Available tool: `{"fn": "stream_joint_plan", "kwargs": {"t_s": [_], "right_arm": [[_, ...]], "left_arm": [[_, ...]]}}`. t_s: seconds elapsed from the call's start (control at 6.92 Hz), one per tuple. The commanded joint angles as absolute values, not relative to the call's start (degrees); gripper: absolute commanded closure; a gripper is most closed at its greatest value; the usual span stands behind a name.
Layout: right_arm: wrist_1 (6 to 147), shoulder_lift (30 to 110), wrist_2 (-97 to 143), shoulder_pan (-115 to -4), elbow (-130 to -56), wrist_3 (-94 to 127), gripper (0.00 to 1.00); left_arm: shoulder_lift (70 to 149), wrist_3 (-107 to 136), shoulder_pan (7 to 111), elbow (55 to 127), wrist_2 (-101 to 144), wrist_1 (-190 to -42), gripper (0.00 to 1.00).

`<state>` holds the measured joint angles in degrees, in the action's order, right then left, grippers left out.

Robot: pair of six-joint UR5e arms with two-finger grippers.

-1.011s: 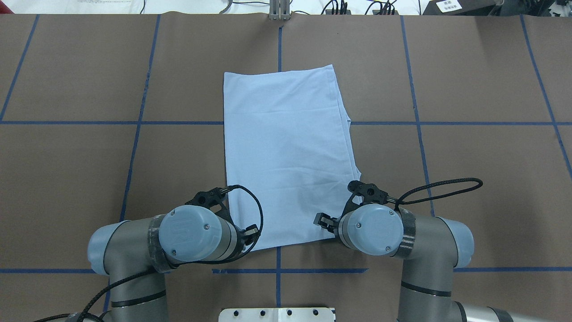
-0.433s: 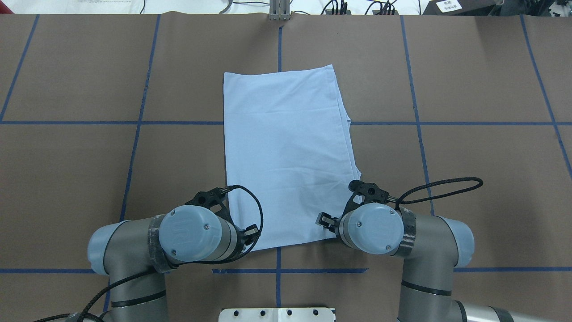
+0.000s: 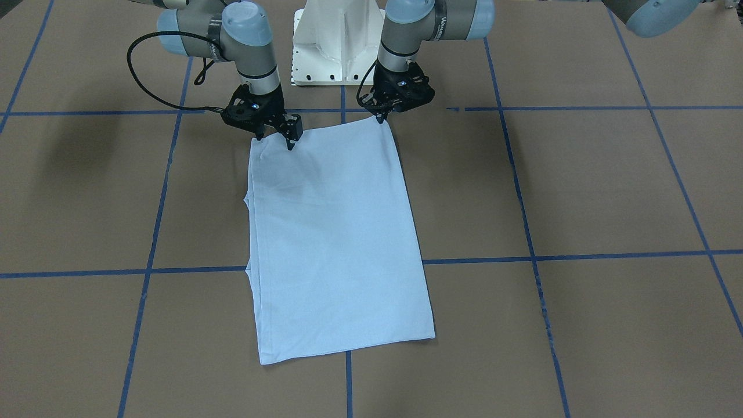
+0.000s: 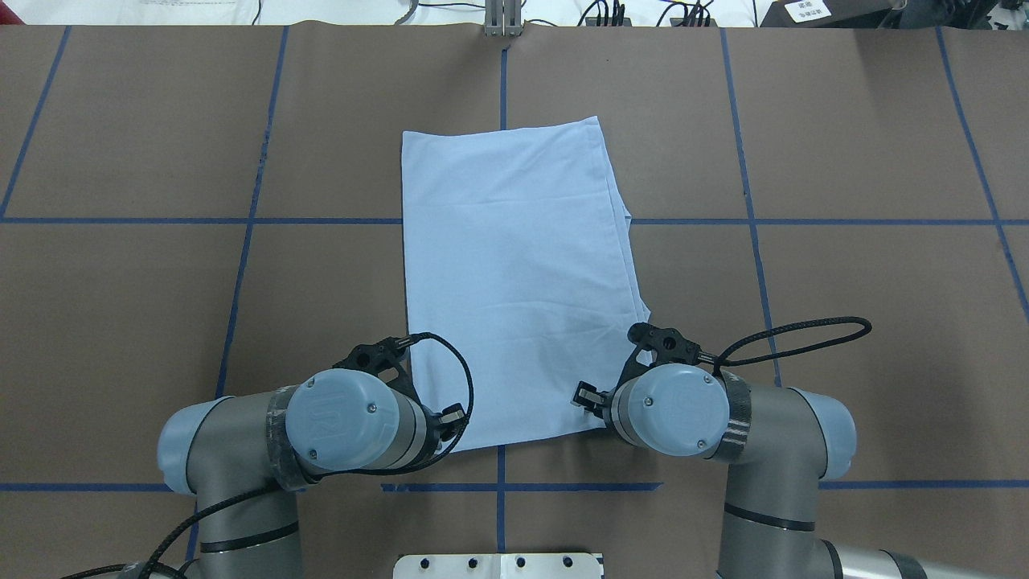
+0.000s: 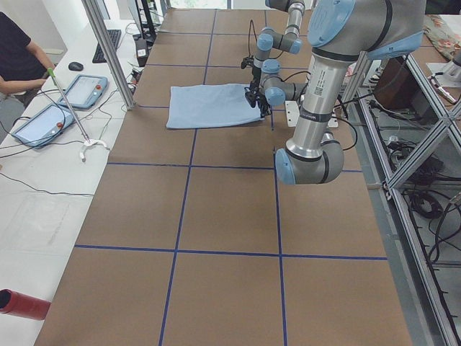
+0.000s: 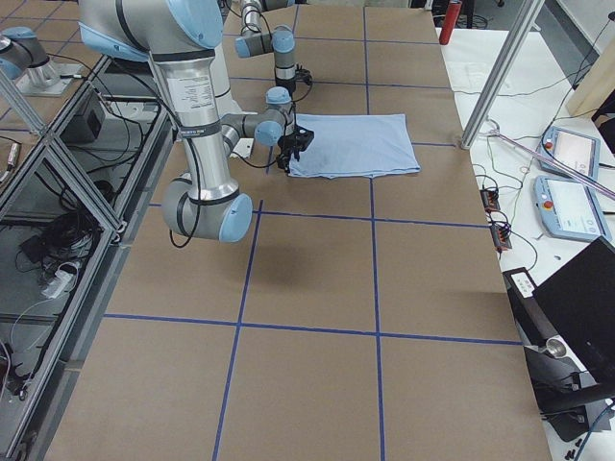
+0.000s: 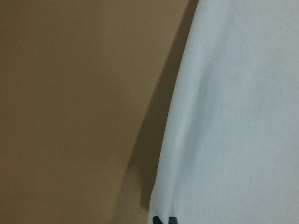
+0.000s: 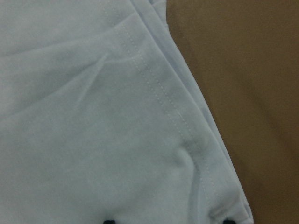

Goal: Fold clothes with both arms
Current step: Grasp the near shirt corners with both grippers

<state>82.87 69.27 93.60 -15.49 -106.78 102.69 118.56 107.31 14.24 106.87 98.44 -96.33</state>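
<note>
A: Pale blue short-sleeved T-shirt (image 4: 514, 273), count one. It lies flat on the brown paper-covered counter (image 4: 884, 322), folded into a long rectangle, centred in front of the robot.

B: Arms?

A: Two grey metal arms with light blue joint caps: left arm (image 4: 233, 450) and right arm (image 4: 772, 434). Each carries one black two-fingered pincer, so two in all.

B: Orientation of the shirt?

A: Long axis runs from the robot toward the far side of the counter. The near end sits slightly toward the robot's right. One short edge faces the robot base, the other faces away. Layered edges show along the robot's right side.

B: Left pincer (image 3: 380, 120)?

A: At the near left corner of the shirt. The wrist view shows its fingertips (image 7: 159, 219) drawn almost together on the corner hem, pinching the cloth.

B: Right pincer (image 3: 273, 141)?

A: At the near right corner, jaws spread wide. Its fingertips (image 8: 108, 221) sit well apart, and the stitched hem lies between them.

B: Counter markings?

A: Blue tape lines (image 4: 752, 217) form a grid, and the shirt crosses one of them.
</note>
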Motion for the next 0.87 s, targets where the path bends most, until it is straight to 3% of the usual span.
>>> {"fn": "stream_joint_plan", "kwargs": {"t_s": [0.0,0.29,0.72], "right_arm": [[82.88,68.91,93.69,-15.64,-107.05,102.66,0.90],[82.79,68.82,93.60,-15.73,-106.96,102.66,0.99],[82.79,68.03,93.52,-16.43,-107.32,102.66,1.00]], "left_arm": [[118.48,107.31,14.24,106.88,98.35,-96.33,1.00],[118.56,107.31,14.24,106.88,98.35,-96.33,1.00],[118.48,107.31,14.24,106.79,98.35,-96.42,1.00]]}}
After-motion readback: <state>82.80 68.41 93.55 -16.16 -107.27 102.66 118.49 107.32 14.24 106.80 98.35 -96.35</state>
